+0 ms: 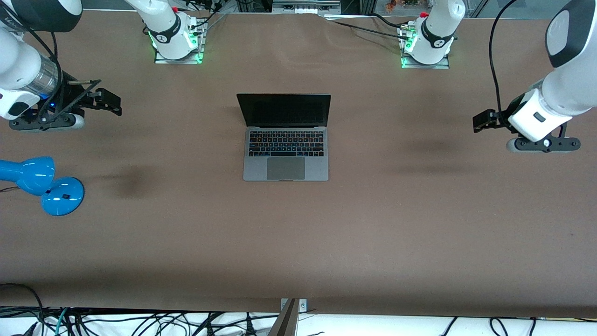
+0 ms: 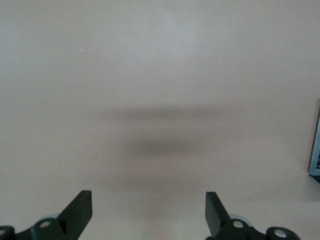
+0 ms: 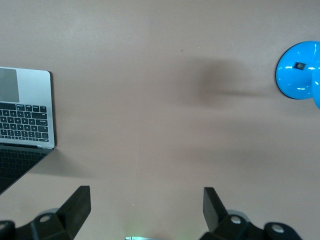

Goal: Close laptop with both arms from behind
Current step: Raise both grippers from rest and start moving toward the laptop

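The laptop (image 1: pixel 285 140) sits open mid-bench, lid upright. Both pincers hang spread wide and empty over bare bench: left pincer (image 1: pixel 485 120) toward its own end, right pincer (image 1: pixel 108 101) near the blue lamp (image 1: pixel 44 184). If they push the lid unevenly, the laptop could skid or twist.

The front view looks down from high across the table (image 1: pixel 298 242). Each wrist camera faces straight down over bare tabletop past its own claw; both catch the laptop's (image 3: pixel 25 115) edge.

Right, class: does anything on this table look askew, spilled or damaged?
Nothing stands out. The slim grey metal laptop sits open and square on the brown table; the blue desk lamp rests intact near the right arm's end.
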Controlling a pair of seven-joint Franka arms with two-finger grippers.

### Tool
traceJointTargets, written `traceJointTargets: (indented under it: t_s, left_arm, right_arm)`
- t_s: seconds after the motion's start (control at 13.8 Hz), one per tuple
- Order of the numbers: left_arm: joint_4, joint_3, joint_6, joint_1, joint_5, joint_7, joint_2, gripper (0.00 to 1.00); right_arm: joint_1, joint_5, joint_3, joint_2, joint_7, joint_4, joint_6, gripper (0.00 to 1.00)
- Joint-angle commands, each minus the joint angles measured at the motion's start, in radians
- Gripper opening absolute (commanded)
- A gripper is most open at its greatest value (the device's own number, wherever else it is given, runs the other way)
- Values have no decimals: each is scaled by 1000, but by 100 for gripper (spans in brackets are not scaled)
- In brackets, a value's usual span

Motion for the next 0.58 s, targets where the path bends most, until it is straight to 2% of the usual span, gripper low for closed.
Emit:
traceJointTargets:
  t_s: [0.0, 0.15, 0.29, 0.51]
  left_arm:
    - [13, -3, 13, 9, -10, -8, 8, 100]
    - [13, -9, 7, 6, -16, -8, 8, 100]
    - [8, -12, 3, -7, -38, -7, 8, 100]
    - [7, -73, -6, -10, -39, -16, 5, 100]
  right_arm:
    - [-11, -8, 77, 2, -5, -6, 11, 100]
    - [-11, 5, 128, 14, 1, -6, 28, 100]
    - [-11, 12, 212, 26, 12, -7, 48, 100]
    - [-8, 21, 349, 45, 168, -7, 55, 100]
